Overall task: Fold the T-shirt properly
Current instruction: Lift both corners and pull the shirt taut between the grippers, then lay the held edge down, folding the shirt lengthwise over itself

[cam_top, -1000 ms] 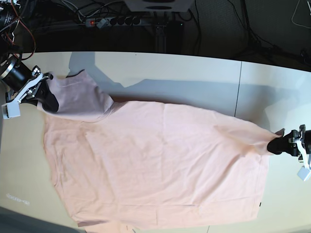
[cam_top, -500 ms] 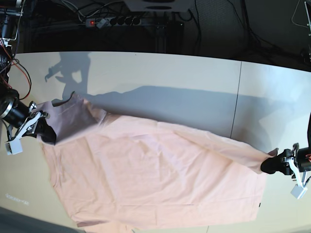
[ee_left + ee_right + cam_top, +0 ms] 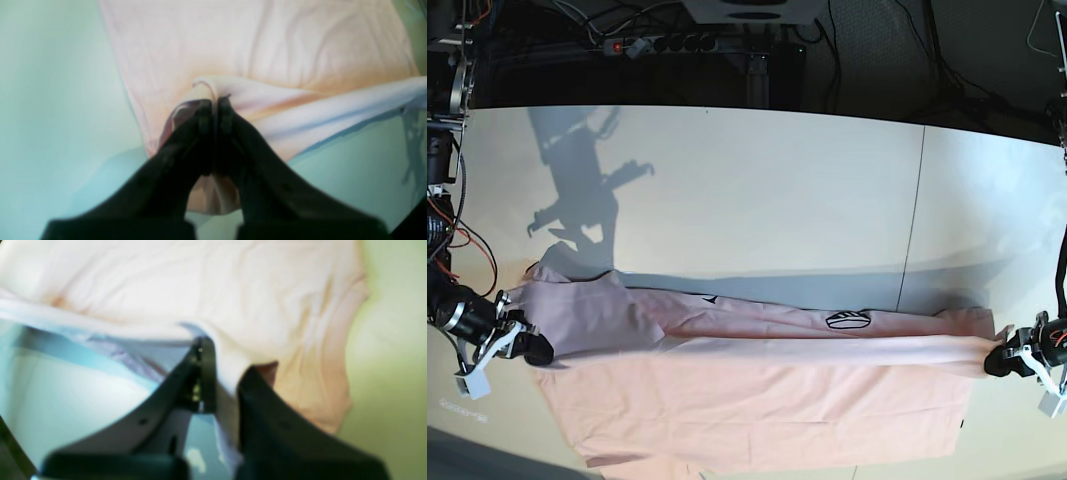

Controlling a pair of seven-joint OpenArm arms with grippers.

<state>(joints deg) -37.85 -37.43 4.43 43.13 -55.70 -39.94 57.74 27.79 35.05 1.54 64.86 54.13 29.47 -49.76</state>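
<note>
The pale pink T-shirt lies across the near half of the table, its far edge lifted and pulled toward the front so that it folds over itself. A strip of black print shows on the turned-over edge. My left gripper, at the right of the base view, is shut on a corner of the T-shirt. My right gripper, at the left of the base view, is shut on the sleeve end. The stretched edge hangs between them just above the lower layer.
The white table has a seam running front to back on the right. A power strip and cables lie beyond the far edge. The shirt's near hem lies close to the table's front edge.
Both grippers have moved toward the front of the table, carrying the shirt's far edge over the lower layer. The fold has narrowed the visible shirt and exposed black print.
</note>
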